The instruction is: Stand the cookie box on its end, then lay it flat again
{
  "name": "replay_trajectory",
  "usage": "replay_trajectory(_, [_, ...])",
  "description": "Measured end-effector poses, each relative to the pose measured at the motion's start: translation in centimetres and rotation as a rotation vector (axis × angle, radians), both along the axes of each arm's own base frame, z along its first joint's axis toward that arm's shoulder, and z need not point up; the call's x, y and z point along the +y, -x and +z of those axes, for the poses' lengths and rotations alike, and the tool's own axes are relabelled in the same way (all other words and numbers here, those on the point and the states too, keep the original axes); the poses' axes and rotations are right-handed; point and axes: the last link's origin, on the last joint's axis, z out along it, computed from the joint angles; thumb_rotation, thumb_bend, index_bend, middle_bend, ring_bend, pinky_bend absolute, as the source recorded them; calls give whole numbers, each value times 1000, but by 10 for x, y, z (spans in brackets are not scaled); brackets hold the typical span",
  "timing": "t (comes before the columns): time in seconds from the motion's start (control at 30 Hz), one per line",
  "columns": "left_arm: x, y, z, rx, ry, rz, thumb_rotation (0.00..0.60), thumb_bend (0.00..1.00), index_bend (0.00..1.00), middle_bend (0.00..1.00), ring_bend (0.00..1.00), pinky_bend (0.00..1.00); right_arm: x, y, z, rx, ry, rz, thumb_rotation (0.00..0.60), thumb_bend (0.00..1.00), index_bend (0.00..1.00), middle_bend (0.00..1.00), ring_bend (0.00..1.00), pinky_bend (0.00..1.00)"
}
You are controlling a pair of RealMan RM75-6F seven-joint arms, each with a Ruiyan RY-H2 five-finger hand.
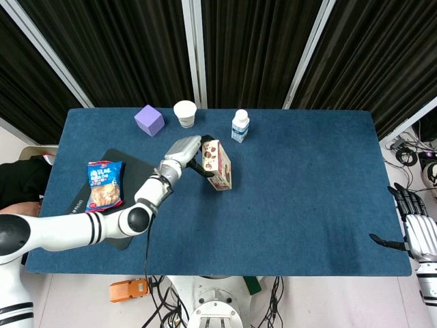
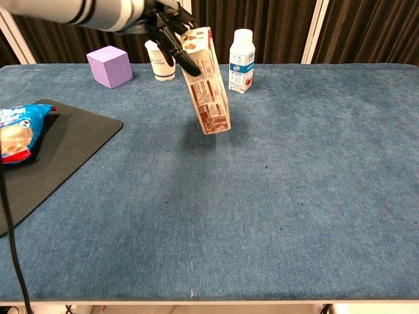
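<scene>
The left hand (image 1: 183,150) grips the top of the cookie box (image 1: 217,165), which is tilted above the blue table (image 1: 307,178), at seven o'clock from the bottle (image 1: 239,126). The right hand (image 1: 418,232) hangs spread beside the table edge.

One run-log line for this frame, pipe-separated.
left robot hand grips top of cookie box | box tilted, top toward hand | right robot hand idle at table edge | lay-flat not done

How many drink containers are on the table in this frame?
2: a white paper cup at the far edge beside the purple cube, and a small white bottle to its right, behind the cookie box.
</scene>
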Motion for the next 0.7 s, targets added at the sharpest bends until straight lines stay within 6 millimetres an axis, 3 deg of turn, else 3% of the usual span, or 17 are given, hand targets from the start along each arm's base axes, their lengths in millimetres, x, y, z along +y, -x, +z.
replay_trajectory(0.13, [-8,12,-6,-160,10,36,600,96,377,396,240,177,-1,-2,-1,1,-3,6,600,0,0,0,0,0])
replay_trajectory(0.27, [-23,22,-25,-336,37,65,600,96,377,389,202,76,-1,-4,0,4,-2,7,600,0,0,0,0,0])
replay_trajectory(0.47, [-35,31,-58,-444,-12,29,600,96,377,389,158,30,0,-6,1,10,1,5,600,0,0,0,0,0])
replay_trajectory(0.7, [-33,55,-81,-416,-114,-34,600,85,359,376,151,13,2,-5,1,12,6,-4,600,0,0,0,0,0])
